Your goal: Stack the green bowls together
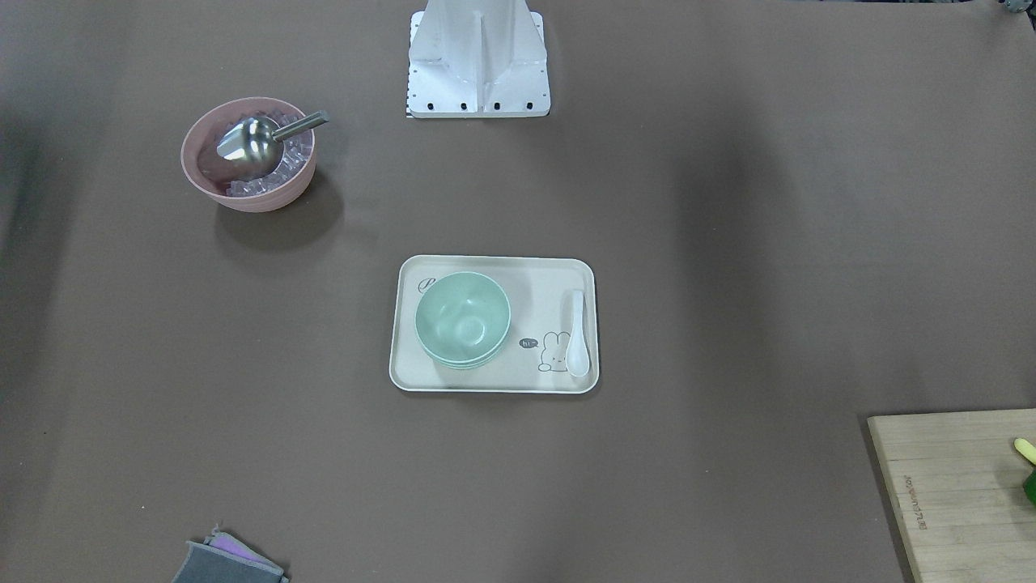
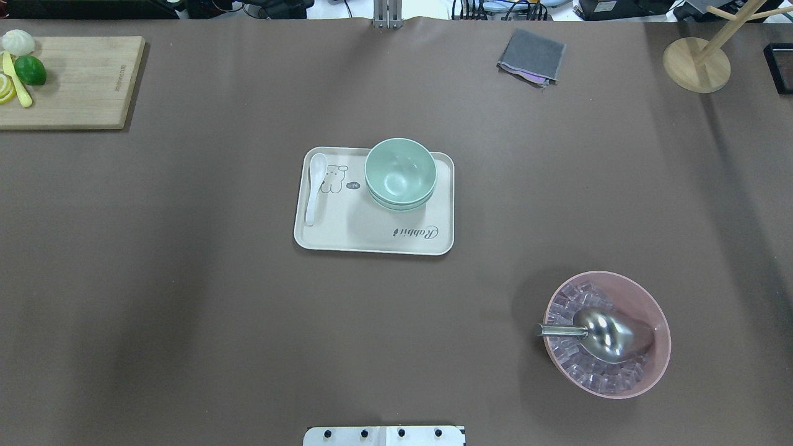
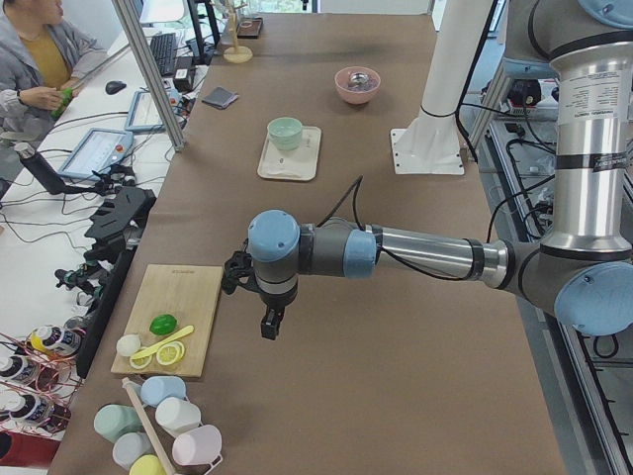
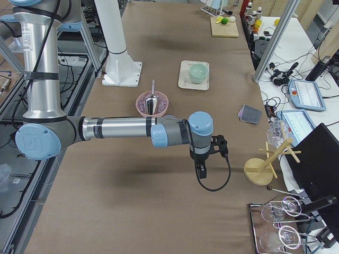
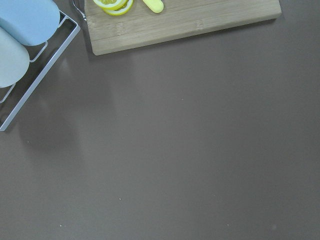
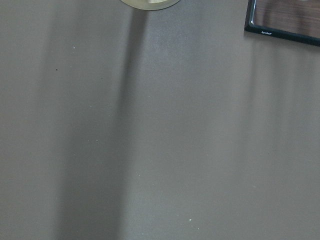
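Observation:
The green bowls (image 2: 399, 172) sit nested in one stack on the right part of a cream tray (image 2: 372, 244) at mid-table; the stack also shows in the front-facing view (image 1: 463, 318) and both side views (image 3: 285, 132) (image 4: 198, 72). My left gripper (image 3: 269, 322) hangs above the table's left end near the cutting board, far from the bowls. My right gripper (image 4: 201, 172) hangs above the table's right end, also far from them. Both show only in side views, so I cannot tell whether they are open or shut. Neither wrist view shows any fingers.
A white spoon (image 2: 315, 186) lies on the tray's left side. A pink bowl (image 2: 607, 274) with ice and a metal scoop stands near right. A cutting board (image 2: 80, 80) with lime and lemon is far left, a grey cloth (image 2: 531, 56) and a wooden stand (image 2: 697, 62) far right.

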You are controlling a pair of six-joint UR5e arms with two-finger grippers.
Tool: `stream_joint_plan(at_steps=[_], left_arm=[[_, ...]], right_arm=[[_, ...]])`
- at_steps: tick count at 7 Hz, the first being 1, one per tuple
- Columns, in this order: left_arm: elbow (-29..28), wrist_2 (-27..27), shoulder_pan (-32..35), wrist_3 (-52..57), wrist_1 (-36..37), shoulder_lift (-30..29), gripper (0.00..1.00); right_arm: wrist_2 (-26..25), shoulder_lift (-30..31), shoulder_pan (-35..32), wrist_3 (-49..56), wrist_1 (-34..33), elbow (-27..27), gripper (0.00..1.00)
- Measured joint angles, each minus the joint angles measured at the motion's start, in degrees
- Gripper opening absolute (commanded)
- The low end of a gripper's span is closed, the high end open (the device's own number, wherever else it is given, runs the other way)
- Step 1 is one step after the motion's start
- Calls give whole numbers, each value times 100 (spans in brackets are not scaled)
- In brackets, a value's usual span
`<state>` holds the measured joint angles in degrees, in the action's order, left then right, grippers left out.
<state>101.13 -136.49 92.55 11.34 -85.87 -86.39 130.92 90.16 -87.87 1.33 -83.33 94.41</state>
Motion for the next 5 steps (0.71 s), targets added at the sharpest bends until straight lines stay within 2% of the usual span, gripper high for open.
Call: stream_joint_plan(at_steps=[5], left_arm=[[-29,0,0,9,-6,0,98]], right_arm=[[-13,49,-19,59,47,34,100]])
